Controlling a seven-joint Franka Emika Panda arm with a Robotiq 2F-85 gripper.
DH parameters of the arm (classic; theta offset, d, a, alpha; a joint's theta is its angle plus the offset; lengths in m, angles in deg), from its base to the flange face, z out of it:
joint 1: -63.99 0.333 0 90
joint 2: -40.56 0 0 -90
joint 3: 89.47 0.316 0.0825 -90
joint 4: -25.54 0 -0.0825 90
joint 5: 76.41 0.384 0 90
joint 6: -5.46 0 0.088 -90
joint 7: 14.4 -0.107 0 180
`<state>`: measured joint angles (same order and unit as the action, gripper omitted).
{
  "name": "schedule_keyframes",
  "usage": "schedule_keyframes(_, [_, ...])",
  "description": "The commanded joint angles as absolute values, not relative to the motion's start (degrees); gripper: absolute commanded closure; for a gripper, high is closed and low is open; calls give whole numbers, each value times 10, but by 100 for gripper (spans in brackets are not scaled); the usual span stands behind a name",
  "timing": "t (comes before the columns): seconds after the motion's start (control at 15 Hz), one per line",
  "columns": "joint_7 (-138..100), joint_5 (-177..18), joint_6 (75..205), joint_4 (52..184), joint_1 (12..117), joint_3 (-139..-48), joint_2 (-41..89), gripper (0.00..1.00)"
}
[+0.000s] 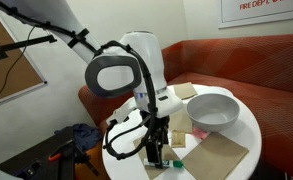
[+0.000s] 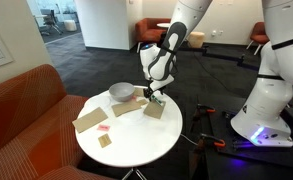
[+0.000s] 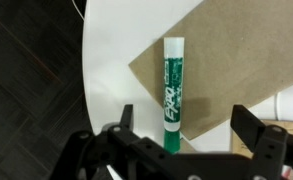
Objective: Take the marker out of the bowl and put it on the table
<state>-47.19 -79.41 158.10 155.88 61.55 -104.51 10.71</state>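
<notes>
The marker (image 3: 173, 95), white with a green cap and white lettering on a green band, lies flat on a tan paper square (image 3: 221, 60) on the white table (image 3: 106, 70). Its cap end reaches towards the paper's edge. My gripper (image 3: 187, 112) is open just above it, one finger on each side, touching nothing. In both exterior views the gripper (image 1: 158, 148) (image 2: 155, 95) hangs low over the table's edge (image 1: 248, 128) (image 2: 136, 145), beside the pale bowl (image 1: 214, 110) (image 2: 121, 92). The bowl looks empty.
More tan paper squares (image 1: 218, 152) (image 2: 89, 120) lie on the table, with a small pink scrap (image 2: 103, 128). A red-brown curved sofa (image 1: 241, 60) (image 2: 26, 110) wraps round the table. A white robot base (image 2: 266, 100) stands on a black table nearby.
</notes>
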Motion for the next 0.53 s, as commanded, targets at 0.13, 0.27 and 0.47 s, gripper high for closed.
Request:
schedule_keyframes(0.13, [-454, -790, 1582, 1591, 629, -1058, 164, 0])
schedule_keyframes(0.27, [-451, -793, 1580, 1598, 629, -1057, 188, 0])
schedule_keyframes(0.47, [-438, -790, 1567, 1613, 622, -1050, 235, 0])
